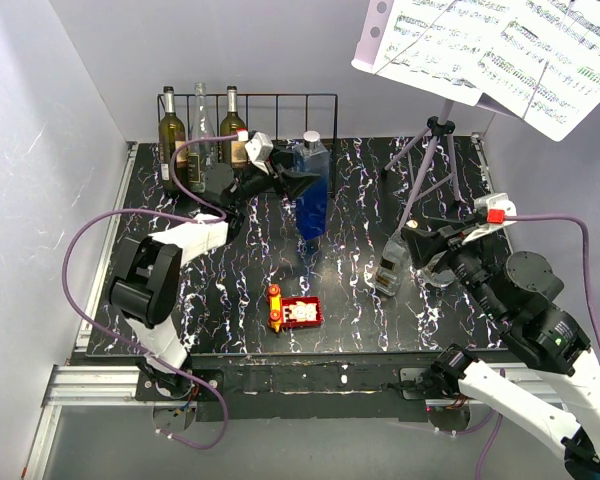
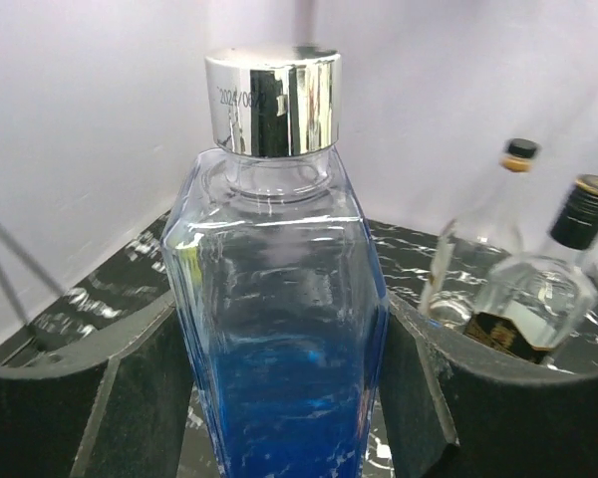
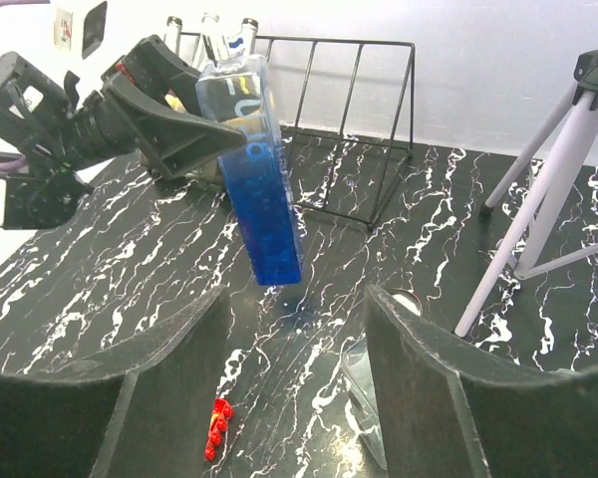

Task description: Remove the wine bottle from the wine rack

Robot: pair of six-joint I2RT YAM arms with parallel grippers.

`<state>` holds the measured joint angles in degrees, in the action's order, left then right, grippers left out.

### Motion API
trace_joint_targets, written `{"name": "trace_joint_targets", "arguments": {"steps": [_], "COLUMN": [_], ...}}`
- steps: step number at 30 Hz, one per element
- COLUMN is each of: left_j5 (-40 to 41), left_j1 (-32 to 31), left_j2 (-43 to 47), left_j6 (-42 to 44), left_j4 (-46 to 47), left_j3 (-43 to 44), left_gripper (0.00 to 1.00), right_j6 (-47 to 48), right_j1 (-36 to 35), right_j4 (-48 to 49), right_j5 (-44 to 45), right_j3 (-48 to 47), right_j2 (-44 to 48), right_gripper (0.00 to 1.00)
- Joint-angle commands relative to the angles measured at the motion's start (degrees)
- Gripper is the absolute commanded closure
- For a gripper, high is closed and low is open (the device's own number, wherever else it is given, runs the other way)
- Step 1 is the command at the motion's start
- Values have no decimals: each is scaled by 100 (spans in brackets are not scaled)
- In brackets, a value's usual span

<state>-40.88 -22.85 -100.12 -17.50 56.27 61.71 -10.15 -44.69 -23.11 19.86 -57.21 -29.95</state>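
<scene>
The wine bottle is square, clear, part filled with blue liquid, with a silver cap. My left gripper is shut on its body; the left wrist view shows the bottle squeezed between both pads of that gripper. In the right wrist view the bottle hangs tilted, its base just above the table, in front of the black wire wine rack. The rack stands at the back wall. My right gripper is open and empty, high over the table.
Three bottles stand in the rack's left slots. Two clear glass bottles stand by my right gripper. A tripod music stand stands at the right back. A red toy car and red tray lie near the front.
</scene>
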Motion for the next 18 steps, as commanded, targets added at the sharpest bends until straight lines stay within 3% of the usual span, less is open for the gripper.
{"name": "trace_joint_targets", "arguments": {"steps": [1,6,18], "left_j5": [-753,-1194,-1176], "left_j1": [-246,-518,-1019], "left_j2": [10,-157,-579], "left_j6": [-210,52,520], "left_j4": [1878,2450,2721], "left_j3": [297,96,-379], "left_gripper": [100,100,100], "right_j6": [39,180,-399], "right_j1": [4,4,13], "right_j4": [316,580,88], "right_j5": [-105,-52,-263], "right_j3": [70,53,-1793], "right_j2": [104,-246,-2637], "right_gripper": [36,36,35]}}
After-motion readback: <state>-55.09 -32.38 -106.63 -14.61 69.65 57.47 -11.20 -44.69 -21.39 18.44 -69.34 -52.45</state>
